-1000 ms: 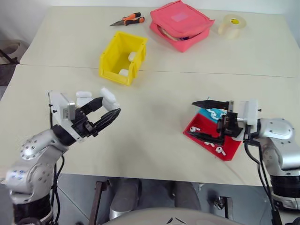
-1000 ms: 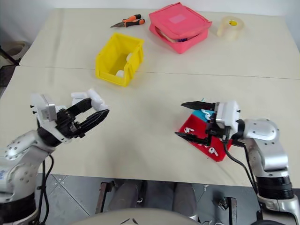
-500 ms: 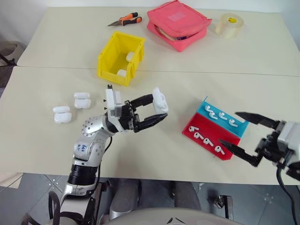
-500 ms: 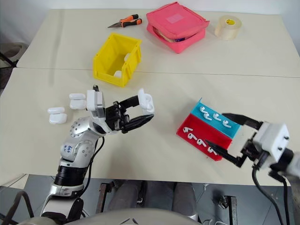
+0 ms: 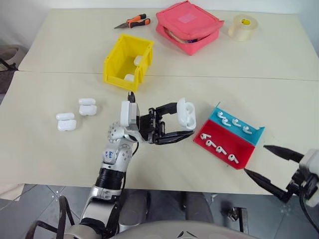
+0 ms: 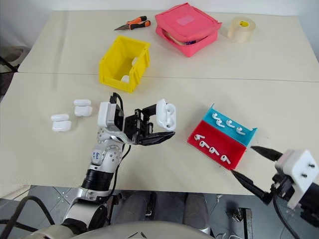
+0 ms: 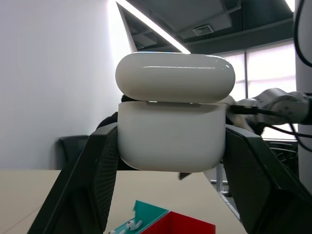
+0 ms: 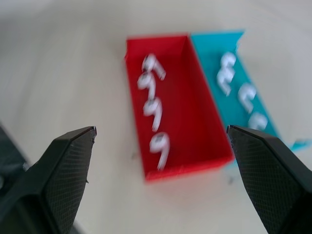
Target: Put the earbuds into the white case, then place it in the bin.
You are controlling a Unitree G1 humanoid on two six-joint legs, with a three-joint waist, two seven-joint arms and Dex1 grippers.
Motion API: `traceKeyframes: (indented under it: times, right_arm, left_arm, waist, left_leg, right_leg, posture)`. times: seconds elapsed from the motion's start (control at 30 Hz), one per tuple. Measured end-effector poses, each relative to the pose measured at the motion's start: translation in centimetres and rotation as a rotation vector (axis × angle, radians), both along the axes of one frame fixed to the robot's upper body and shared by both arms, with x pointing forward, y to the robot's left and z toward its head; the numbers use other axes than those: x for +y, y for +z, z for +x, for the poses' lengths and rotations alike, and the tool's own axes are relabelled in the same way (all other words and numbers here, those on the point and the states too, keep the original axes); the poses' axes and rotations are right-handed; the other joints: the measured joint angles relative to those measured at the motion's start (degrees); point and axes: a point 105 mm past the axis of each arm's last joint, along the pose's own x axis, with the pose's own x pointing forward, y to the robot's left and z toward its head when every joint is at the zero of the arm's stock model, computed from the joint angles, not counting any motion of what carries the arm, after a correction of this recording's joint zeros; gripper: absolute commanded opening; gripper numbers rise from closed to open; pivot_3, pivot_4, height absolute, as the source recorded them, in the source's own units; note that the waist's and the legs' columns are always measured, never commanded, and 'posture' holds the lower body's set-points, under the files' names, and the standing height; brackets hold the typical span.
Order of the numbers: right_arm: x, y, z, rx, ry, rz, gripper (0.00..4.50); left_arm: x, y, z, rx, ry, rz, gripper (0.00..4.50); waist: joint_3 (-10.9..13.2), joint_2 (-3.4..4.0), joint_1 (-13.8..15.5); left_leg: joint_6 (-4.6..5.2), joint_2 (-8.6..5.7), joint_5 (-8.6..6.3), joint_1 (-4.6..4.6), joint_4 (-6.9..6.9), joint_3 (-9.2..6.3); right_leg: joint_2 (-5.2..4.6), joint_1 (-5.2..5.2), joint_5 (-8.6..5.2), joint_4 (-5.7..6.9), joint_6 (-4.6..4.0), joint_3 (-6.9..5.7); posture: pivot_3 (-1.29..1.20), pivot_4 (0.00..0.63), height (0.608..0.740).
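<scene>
My left gripper (image 5: 183,119) is shut on the white case (image 5: 186,110), holding it up just left of the tray. In the left wrist view the case (image 7: 170,131) sits between the two black fingers (image 7: 83,185) with its lid ajar. Several earbuds (image 5: 219,148) lie in the red half of the tray and more earbuds (image 5: 234,123) in the blue half. My right gripper (image 5: 255,159) stands open near the table's front edge, right of the tray, with nothing between its fingers. The right wrist view looks at the earbuds (image 8: 155,107). The yellow bin (image 5: 113,63) stands farther back.
The red-and-blue tray (image 5: 214,154) lies right of centre. The bin holds two white cases (image 5: 139,59). More white cases (image 5: 66,122) (image 5: 87,107) lie on the left. A pink pouch (image 5: 192,25), a tape roll (image 5: 242,27) and orange-handled pliers (image 5: 132,21) lie at the back.
My left gripper has carried the case to the right, toward the tray. My right gripper has drawn back from over the tray to the right, near the front edge, still open.
</scene>
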Motion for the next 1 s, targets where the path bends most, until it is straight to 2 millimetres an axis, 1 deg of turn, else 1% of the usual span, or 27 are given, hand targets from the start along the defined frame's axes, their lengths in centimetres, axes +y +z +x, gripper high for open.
traceKeyframes:
  times: [0.07,0.17,0.3,0.47,0.57,0.73,1.0]
  right_arm:
    - [1.2,-0.3,1.3,0.092,0.023,-0.061,4.50]
    - [2.1,-1.1,2.3,0.208,0.016,-0.125,4.50]
    - [2.1,-1.7,2.6,0.291,-0.015,-0.173,4.50]
    - [0.9,-2.8,2.4,0.395,-0.044,-0.316,4.50]
    - [0.5,-3.0,2.9,0.407,-0.060,-0.356,4.50]
    - [0.5,-3.3,3.3,0.413,-0.064,-0.405,4.50]
    - [0.8,-4.4,3.4,0.442,-0.080,-0.405,4.50]
  left_arm:
    - [0.0,-0.4,-0.4,0.007,-0.031,-0.009,2.79]
    - [-0.5,-1.0,-0.7,0.009,-0.077,0.003,2.79]
    - [-0.8,-1.0,-1.1,-0.018,-0.093,0.000,2.79]
    - [-1.1,-1.2,-1.5,-0.038,-0.117,0.010,2.79]
    - [-1.5,-1.3,-1.7,-0.034,-0.132,0.014,2.79]
    - [-1.5,-1.5,-1.8,-0.024,-0.129,0.014,2.79]
    - [-1.4,-2.0,-1.9,-0.017,-0.134,0.017,2.79]
  waist:
    - [0.00,0.00,-0.20]
    - [0.01,-0.01,0.49]
    - [0.00,-0.01,1.68]
    - [0.00,0.00,1.54]
    - [0.00,-0.01,1.48]
    - [-0.01,0.01,1.37]
    - [-0.01,0.01,1.48]
  left_leg:
    - [0.02,0.04,0.00,0.03,0.00,-0.01]
    - [-0.01,0.01,0.02,-0.09,0.04,-0.07]
    - [0.04,-0.09,-0.01,-0.32,0.05,-0.05]
    - [0.20,-0.20,-0.10,-0.42,0.14,0.01]
    - [0.20,-0.17,-0.10,-0.47,0.25,0.00]
    - [0.19,-0.15,-0.10,-0.66,0.57,-0.08]
    - [0.20,-0.20,-0.10,-0.83,0.69,-0.47]
  right_leg:
    - [-0.01,0.00,0.03,0.00,-0.04,0.01]
    - [0.00,-0.04,0.00,-0.09,-0.11,-0.17]
    - [-0.05,-0.08,0.01,-0.10,-0.10,-0.32]
    - [-0.13,-0.11,0.03,-0.14,-0.06,-0.31]
    - [-0.13,-0.11,0.05,-0.11,-0.04,-0.34]
    - [-0.12,-0.14,0.09,-0.06,0.04,-0.37]
    - [-0.13,-0.17,0.10,-0.06,0.05,-0.45]
  posture:
    - [0.00,0.150,0.740]
    - [0.00,0.150,0.740]
    - [0.00,0.150,0.740]
    - [0.00,0.150,0.740]
    - [0.00,0.150,0.740]
    - [0.00,0.150,0.740]
    - [0.00,0.150,0.740]
